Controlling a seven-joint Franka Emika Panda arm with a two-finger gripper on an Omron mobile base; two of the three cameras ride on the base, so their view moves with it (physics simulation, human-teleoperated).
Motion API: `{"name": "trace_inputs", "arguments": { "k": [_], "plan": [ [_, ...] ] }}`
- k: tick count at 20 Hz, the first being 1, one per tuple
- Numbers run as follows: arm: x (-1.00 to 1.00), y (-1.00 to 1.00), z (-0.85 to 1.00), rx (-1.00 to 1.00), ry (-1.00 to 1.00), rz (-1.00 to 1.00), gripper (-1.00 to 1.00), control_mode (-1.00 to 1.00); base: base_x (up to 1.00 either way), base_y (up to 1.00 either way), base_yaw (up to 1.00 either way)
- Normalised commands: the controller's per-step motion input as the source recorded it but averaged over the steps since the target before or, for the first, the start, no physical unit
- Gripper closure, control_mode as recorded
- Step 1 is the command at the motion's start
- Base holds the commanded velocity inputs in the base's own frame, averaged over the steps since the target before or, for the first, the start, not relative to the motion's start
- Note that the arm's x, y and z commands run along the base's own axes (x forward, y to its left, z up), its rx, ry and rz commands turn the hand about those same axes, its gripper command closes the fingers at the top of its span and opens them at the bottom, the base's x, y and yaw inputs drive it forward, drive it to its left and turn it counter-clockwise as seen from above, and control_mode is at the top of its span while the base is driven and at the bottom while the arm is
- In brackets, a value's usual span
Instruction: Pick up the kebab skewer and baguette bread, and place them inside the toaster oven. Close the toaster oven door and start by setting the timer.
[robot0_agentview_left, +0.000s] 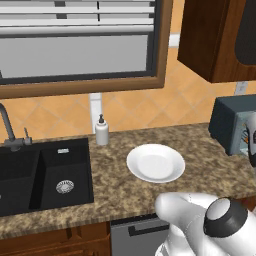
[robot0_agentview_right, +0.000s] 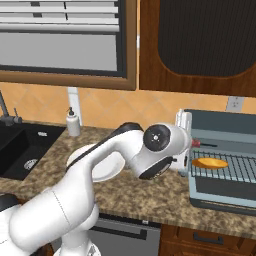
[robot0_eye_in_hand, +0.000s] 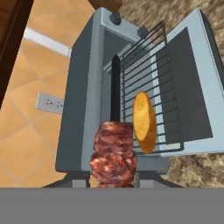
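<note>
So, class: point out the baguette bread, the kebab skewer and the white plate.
baguette bread (robot0_eye_in_hand: 145, 121): hand view, middle of the loaf.
kebab skewer (robot0_eye_in_hand: 113, 153): hand view, on the meat chunks.
white plate (robot0_agentview_left: 155, 163): left base view, bare centre.

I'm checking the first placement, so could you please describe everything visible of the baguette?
The baguette is a short golden-orange oval loaf with a smooth, crusty look. It lies flat on the pulled-out wire rack of the toaster oven, above the lowered door, touching only the rack's wires.
</note>
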Motion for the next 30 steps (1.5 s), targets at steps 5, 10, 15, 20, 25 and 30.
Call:
{"name": "trace_inputs", "arguments": {
  "k": [5, 10, 15, 20, 25, 30],
  "plan": [
    [0.0, -0.8, -0.13, 0.03, -0.06, -0.07, 1.0, -1.0, 0.0, 0.0, 0.0],
    [0.0, -0.85, -0.41, 0.0, -0.01, 0.04, 1.0, -1.0, 0.0, 0.0, 0.0],
    [0.06, -0.81, -0.41, 0.03, 0.0, 0.11, 1.0, -1.0, 0.0, 0.0, 0.0],
    [0.23, -0.8, -0.34, 0.05, 0.0, 0.12, 1.0, -1.0, 0.0, 0.0, 0.0],
    [0.31, -0.59, -0.32, 0.03, 0.0, 0.1, 1.0, -1.0, 0.0, 0.0, 0.0],
    [0.28, -0.09, -0.29, 0.0, 0.07, 0.05, 1.0, -1.0, 0.0, 0.0, 0.0]
  ]
}}
